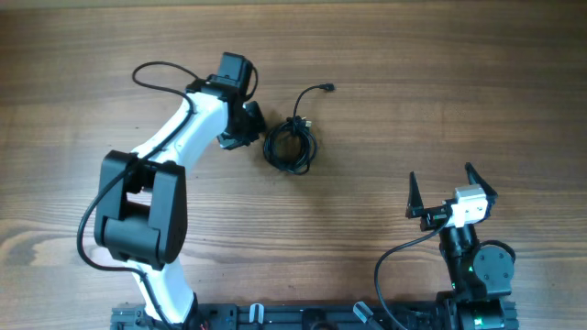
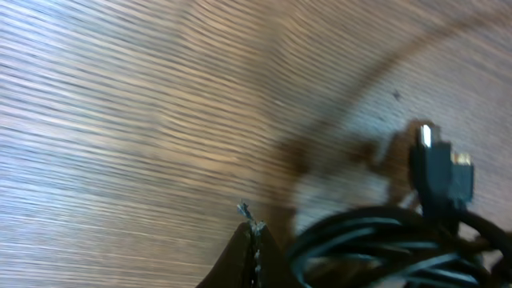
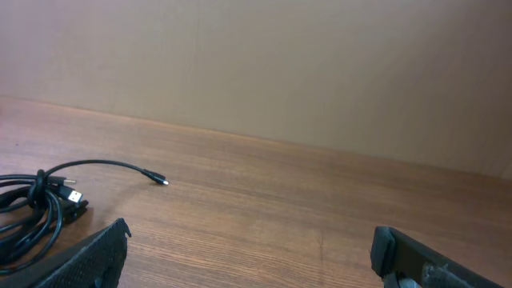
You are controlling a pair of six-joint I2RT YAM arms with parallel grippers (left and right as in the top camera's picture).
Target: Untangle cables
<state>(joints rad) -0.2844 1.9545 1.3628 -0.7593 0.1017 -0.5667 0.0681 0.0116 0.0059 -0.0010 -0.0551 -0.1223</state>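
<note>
**Position of the work.** The cables (image 1: pixel 291 147) lie on the table (image 1: pixel 413 82) as one tight, roughly round coil near the middle. One loose end (image 1: pixel 328 88) curves out of the coil and runs away from the robot and toward its right. A plug (image 2: pixel 436 172) stands up at the top of the bundle in the left wrist view.

**Left gripper.** The left gripper (image 1: pixel 257 126) sits just beside the coil, on the coil's left edge. Its jaws are fully closed, with the tips meeting low in the left wrist view. The nearest strands begin immediately to the right of the tips. Whether a strand is pinched between them cannot be told (the view is blurred and the tips are cropped at the frame edge).

**Right gripper.** The right gripper (image 1: pixel 441 174) hangs with its jaws spread wide and holds nothing. It is well apart from the coil, nearer the robot's base.

**Relation governing the next move.** The coil lies directly to the right of the left gripper. The loose end points toward the far right. The left arm is therefore the nearer arm for anchoring the bundle, and the loose end lies on the right arm's side of the table. Drawing the loose end outward along its own line would probably loosen the loops rather than tighten them.
</note>
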